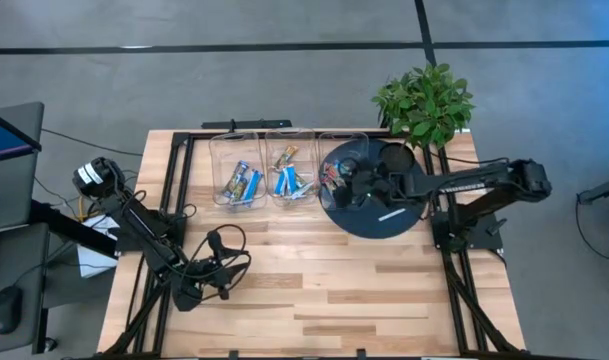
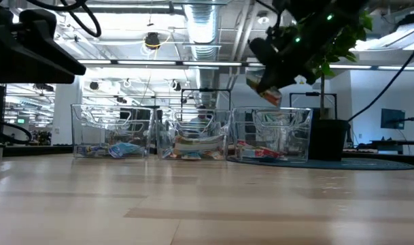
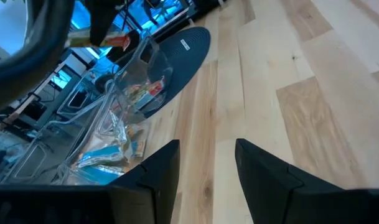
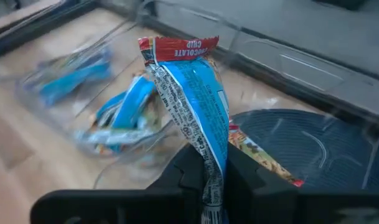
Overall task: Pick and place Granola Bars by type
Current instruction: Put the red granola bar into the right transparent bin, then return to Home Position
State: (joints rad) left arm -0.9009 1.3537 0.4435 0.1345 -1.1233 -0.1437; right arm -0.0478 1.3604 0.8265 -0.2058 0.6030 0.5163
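**Operator:** Above the rightmost bin (image 1: 336, 170) I have the right gripper (image 4: 206, 180) pinched shut on a granola bar (image 4: 189, 93), which hangs clear of the bin's rim. I'd say it sits there because that bin takes this type; red-edged wrappers already lie inside it.

**Observer:** How sure are you of the type?

**Operator:** The right wrist view settles it: a red end seal printed with "chocolate chip" and a blue-and-white back panel, held by its lower end between closed jaws. From the table-level camera the held bar (image 2: 266, 93) is only a small orange tab under the arm, though that view shows best that it hangs over the rim, not inside.

**Observer:** And the others?

**Operator:** From overhead, the left bin (image 1: 238, 170) holds blue bars (image 1: 242, 184), and the middle bin (image 1: 290, 168) holds blue ones (image 1: 289, 183) with an orange-brown wrapper. The three bins stand side by side at the table's far edge, the rightmost partly on the dark round mat (image 1: 376, 212). No loose bars show on the bare wood, so sorting looks nearly done to me.

**Observer:** The left arm?

**Operator:** Parked low at the near left of the table (image 1: 314, 290). The left gripper (image 3: 206, 163) stands part open and empty, pointing rightward across the boards, with the bins off to its left. Its wrist camera also catches the held bar (image 3: 117, 41) from the side, which the overhead view hides behind the right arm.
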